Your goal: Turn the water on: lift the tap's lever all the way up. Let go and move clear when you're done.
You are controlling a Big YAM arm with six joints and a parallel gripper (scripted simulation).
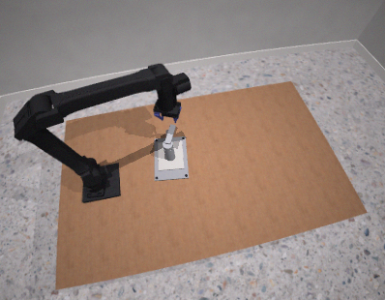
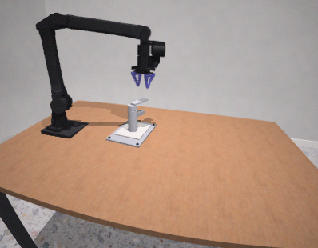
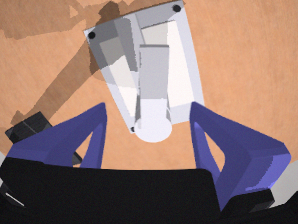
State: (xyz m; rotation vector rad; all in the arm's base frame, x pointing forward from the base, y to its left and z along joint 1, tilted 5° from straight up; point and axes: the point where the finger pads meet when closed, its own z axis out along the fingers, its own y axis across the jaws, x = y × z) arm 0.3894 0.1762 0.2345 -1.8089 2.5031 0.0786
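Note:
A grey tap (image 2: 133, 119) stands upright on a light grey base plate (image 2: 132, 135) on the brown table. Its flat lever (image 2: 138, 102) sits on top of the tap body and points away from the arm's base, lying nearly level with a slight upward tilt. It also shows in the top view (image 1: 170, 134) and in the wrist view (image 3: 154, 72). My gripper (image 2: 141, 80) hangs well above the lever, fingers pointing down, open and empty. In the wrist view the two blue fingers stand apart on either side of the tap, not touching it.
The arm's black base (image 2: 63, 129) is bolted to the table to the left of the tap plate. The table's edges lie far from the tap on all other sides.

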